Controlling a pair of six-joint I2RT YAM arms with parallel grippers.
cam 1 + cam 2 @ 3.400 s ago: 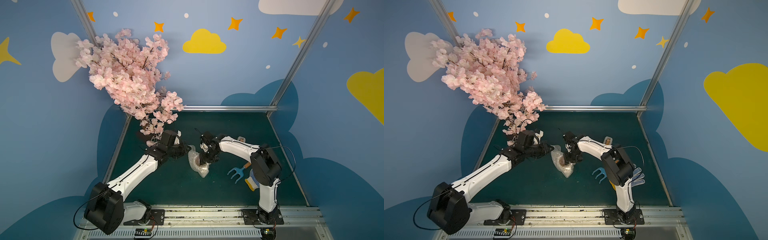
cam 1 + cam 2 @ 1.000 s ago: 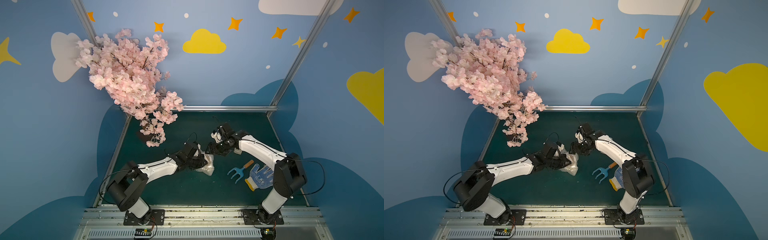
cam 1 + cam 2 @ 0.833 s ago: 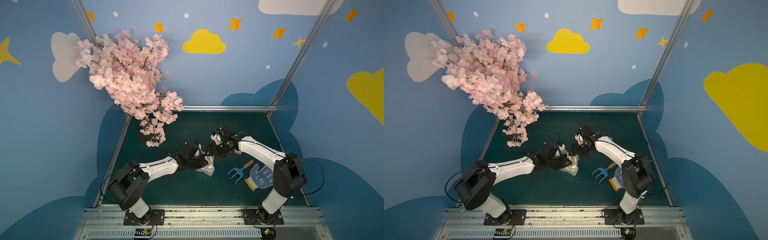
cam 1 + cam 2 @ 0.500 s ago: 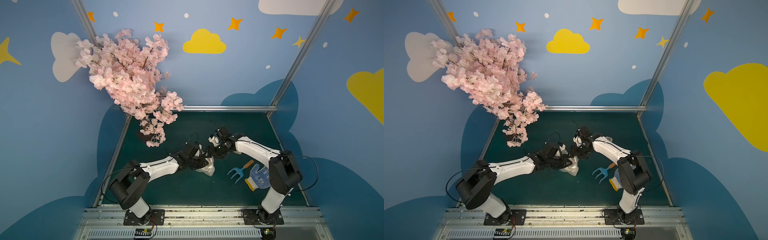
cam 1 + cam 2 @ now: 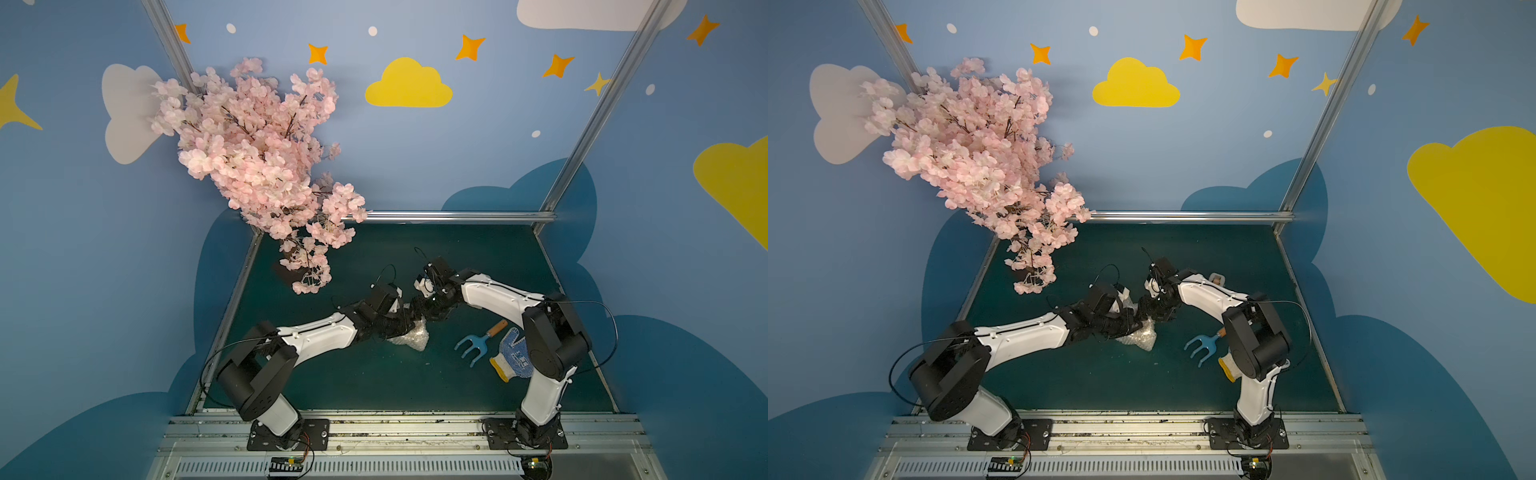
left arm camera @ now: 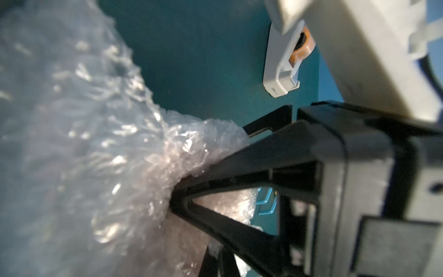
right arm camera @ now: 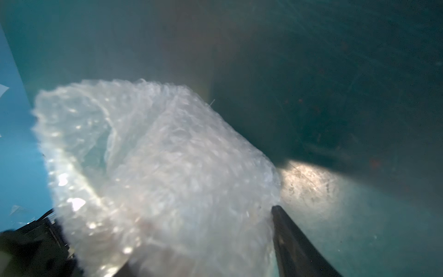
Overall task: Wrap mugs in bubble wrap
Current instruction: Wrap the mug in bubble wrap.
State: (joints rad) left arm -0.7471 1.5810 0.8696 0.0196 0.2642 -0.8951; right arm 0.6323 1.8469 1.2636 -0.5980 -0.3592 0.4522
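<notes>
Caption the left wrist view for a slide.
Left tool shut on bunched bubble wrap; white tape dispenser nearby on green tabletop.

We see blue walls (image 5: 415, 166) with clouds and stars, a blossom tree (image 5: 257, 166) at the far-left corner of the green floor (image 5: 374, 386).

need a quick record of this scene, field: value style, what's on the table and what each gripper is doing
surface: dark green tabletop
wrap: crumpled clear bubble wrap, mid-table
mug: not visible
left gripper: shut, pinching the bubble wrap
right gripper: against the bubble wrap, grip unclear
right of wrap: blue hand fork with wooden handle; white dotted glove with yellow cuff
beyond right arm: white tape dispenser
back left: pink blossom tree
</notes>
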